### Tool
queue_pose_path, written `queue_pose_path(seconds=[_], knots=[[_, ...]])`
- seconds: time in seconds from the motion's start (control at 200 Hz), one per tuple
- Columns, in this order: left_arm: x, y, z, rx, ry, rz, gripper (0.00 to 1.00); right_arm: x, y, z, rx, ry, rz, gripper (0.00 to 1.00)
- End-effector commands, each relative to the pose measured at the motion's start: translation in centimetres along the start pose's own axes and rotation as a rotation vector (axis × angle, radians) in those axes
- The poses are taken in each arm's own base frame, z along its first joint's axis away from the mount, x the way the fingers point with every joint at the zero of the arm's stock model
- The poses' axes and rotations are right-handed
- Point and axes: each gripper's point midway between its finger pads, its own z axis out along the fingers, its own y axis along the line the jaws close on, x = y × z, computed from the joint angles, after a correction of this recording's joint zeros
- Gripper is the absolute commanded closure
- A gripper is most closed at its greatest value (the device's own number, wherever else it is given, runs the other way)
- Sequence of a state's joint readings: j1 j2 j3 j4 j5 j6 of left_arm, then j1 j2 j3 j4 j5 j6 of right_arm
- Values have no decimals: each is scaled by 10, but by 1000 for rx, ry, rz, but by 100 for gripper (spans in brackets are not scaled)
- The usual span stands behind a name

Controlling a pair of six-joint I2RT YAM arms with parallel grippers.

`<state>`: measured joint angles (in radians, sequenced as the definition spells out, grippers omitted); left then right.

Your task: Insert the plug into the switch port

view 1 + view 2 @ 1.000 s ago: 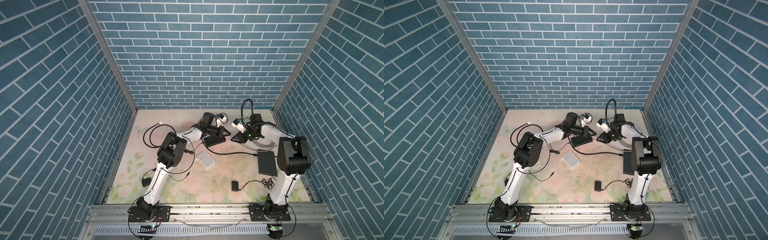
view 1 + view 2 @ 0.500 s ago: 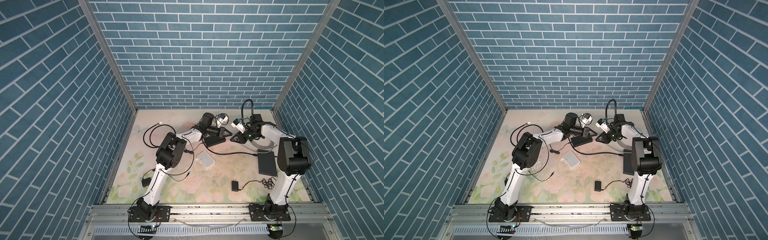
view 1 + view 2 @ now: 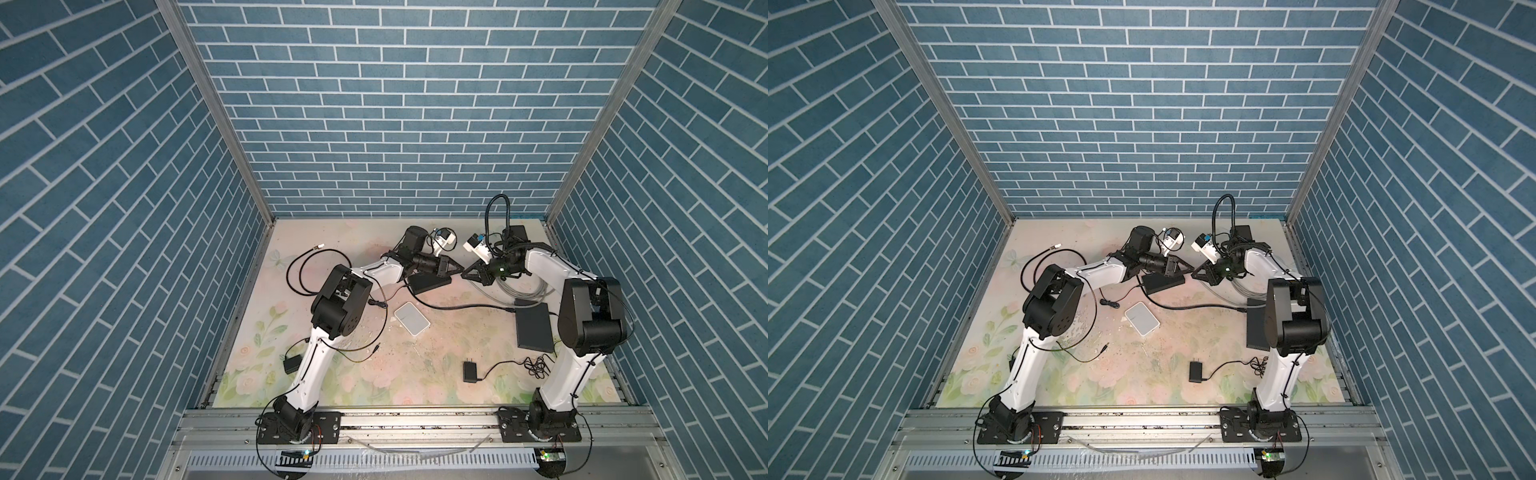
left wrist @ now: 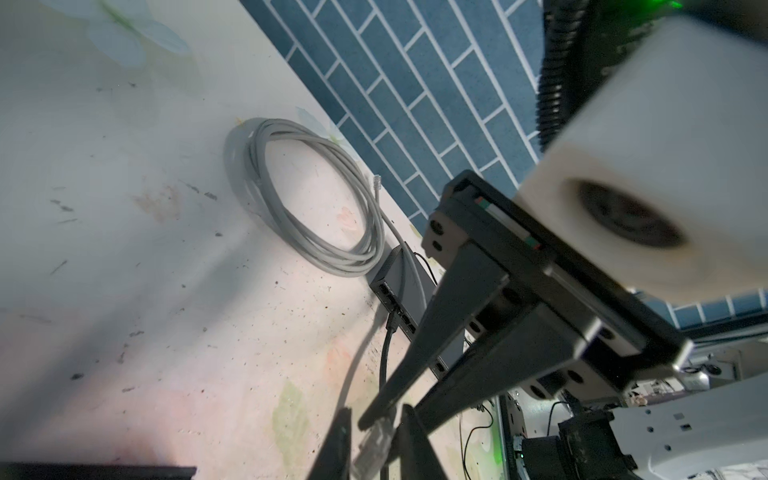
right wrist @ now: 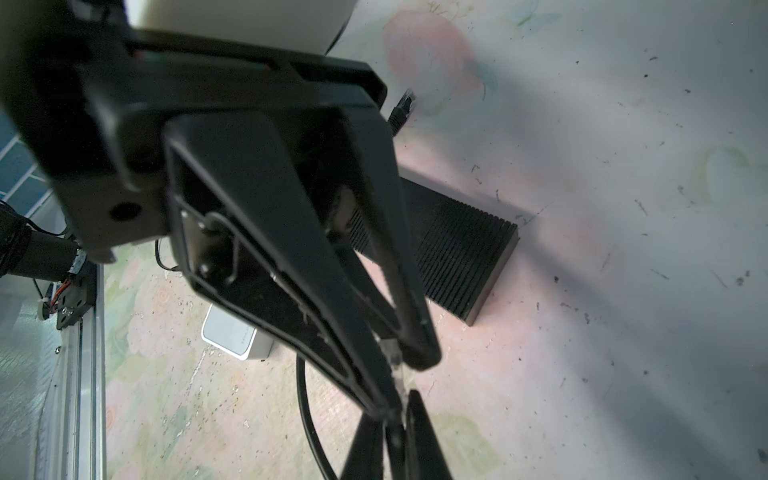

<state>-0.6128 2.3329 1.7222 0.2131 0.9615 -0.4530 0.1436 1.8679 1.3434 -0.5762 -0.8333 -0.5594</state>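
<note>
Right hand (image 5: 392,432) — plug (image 5: 395,370) between fingertips (image 5: 420,436)

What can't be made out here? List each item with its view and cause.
Plug: too small in both top views, hidden where the pincers meet.
Switch ports: left wrist view, several covered by the right pincer.
Left pincer grip: cut off by that view's edge.

Plug (image 4: 372,446): blurred, cut off at frame edge. Switch (image 4: 390,291): ports partly hidden behind right gripper (image 4: 388,417).
</note>
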Motion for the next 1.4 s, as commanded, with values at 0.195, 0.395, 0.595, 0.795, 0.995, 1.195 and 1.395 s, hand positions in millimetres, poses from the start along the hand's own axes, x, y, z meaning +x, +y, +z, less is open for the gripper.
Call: queue_pose_path(seconds=[0.195, 0.395, 0.595, 0.795, 0.995, 1.195, 1.395], knots=[[-18, -3, -29, -86, -53, 31, 68, 9, 11, 0, -29, 15, -24, 99], [-15, -1, -26, -73, -42, 19, 67, 9, 11, 0, -27, 19, -23, 99], [-12, -2, -23, -82, -20, -6, 68, 8, 9, -3, 0, 22, -36, 99], [-8, -1, -11, -102, 15, -52, 67, 8, 8, -5, 25, 32, -43, 99], [-7, 13, -3, -116, 0, -210, 68, 9, 8, -3, 64, 56, -67, 99], [0, 24, -4, -176, 16, -267, 68, 5, 3, -4, 117, 43, -93, 99], [-1, 16, 0, -125, 14, -281, 68, 4, 3, -2, 130, 50, -100, 99]])
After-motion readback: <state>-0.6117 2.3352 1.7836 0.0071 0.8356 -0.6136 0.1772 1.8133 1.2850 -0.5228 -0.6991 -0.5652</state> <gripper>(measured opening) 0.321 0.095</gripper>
